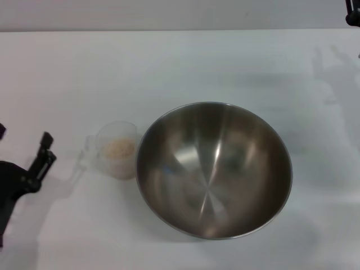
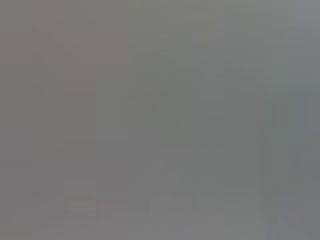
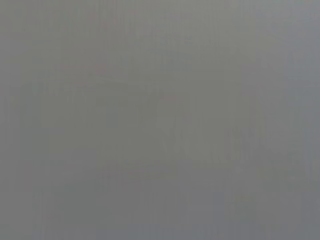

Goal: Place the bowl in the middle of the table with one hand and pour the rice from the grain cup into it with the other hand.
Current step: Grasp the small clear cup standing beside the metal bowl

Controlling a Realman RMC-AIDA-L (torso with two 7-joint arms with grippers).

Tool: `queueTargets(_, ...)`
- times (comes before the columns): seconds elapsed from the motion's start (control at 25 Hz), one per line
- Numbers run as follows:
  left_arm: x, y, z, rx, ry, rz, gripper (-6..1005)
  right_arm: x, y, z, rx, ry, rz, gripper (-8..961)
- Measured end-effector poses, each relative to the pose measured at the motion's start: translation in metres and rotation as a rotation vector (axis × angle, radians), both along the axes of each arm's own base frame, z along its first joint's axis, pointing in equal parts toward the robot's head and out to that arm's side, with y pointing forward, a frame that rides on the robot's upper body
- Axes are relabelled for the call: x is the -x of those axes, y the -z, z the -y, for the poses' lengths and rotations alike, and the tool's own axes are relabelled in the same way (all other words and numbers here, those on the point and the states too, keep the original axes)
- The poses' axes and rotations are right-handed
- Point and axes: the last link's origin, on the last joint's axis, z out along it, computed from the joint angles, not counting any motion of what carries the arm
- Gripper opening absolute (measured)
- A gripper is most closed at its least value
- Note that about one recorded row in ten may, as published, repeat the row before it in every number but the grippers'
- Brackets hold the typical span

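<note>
The bowl [image 1: 214, 169], a large shiny steel one, stands empty on the white table [image 1: 169, 62], slightly right of the middle. Touching its left rim is the small clear grain cup [image 1: 117, 149], upright, with pale rice [image 1: 118, 149] inside. My left gripper [image 1: 23, 139] sits at the table's left edge, open and empty, a hand's width left of the cup. Only a dark tip of my right gripper [image 1: 353, 14] shows at the far right corner, away from the bowl. Both wrist views show only plain grey.
The cup's little handle [image 1: 85, 153] points toward my left gripper. Shadows of the right arm fall on the table at the back right [image 1: 334, 73].
</note>
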Motion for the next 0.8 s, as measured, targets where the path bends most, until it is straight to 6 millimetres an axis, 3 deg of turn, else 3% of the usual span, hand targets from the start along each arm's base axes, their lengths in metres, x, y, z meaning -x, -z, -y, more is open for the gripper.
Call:
queueTargets(0.32, -0.002, 0.022, 0.002, 0.114, -0.014, -0.028, 792, -0.002, -0.001, 0.001, -0.003, 0.005, 0.002, 388)
queueTargets(0.8, 0.001, 0.035, -0.007, 0.183, -0.063, -0.044, 784, -0.004, -0.001, 0.002, -0.003, 0.008, 0.003, 388)
